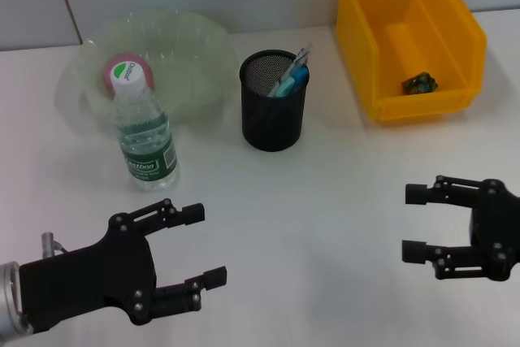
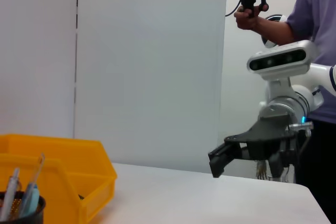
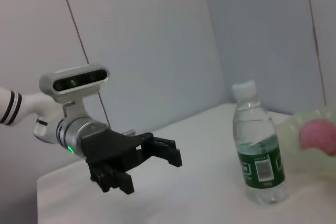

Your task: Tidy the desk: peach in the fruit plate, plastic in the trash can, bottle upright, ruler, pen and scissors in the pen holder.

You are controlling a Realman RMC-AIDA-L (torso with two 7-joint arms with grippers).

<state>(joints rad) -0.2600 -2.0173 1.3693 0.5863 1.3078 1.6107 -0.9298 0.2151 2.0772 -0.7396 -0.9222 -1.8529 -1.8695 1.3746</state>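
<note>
The water bottle (image 1: 145, 132) stands upright with its white cap on, in front of the translucent green fruit plate (image 1: 191, 46). The pink peach (image 1: 114, 71) lies in that plate, partly hidden by the cap. A black mesh pen holder (image 1: 274, 111) holds a blue pen (image 1: 294, 80) and other slim items that I cannot tell apart. Crumpled plastic (image 1: 420, 83) lies inside the yellow bin (image 1: 455, 30). My left gripper (image 1: 209, 245) hovers open and empty near the front left. My right gripper (image 1: 409, 223) hovers open and empty at the front right.
The left wrist view shows the yellow bin (image 2: 79, 177), the pen holder rim (image 2: 21, 205) and my right gripper (image 2: 218, 162), with a person standing behind the robot. In the right wrist view are the bottle (image 3: 260, 153), the peach (image 3: 317, 135) and my left gripper (image 3: 144, 167).
</note>
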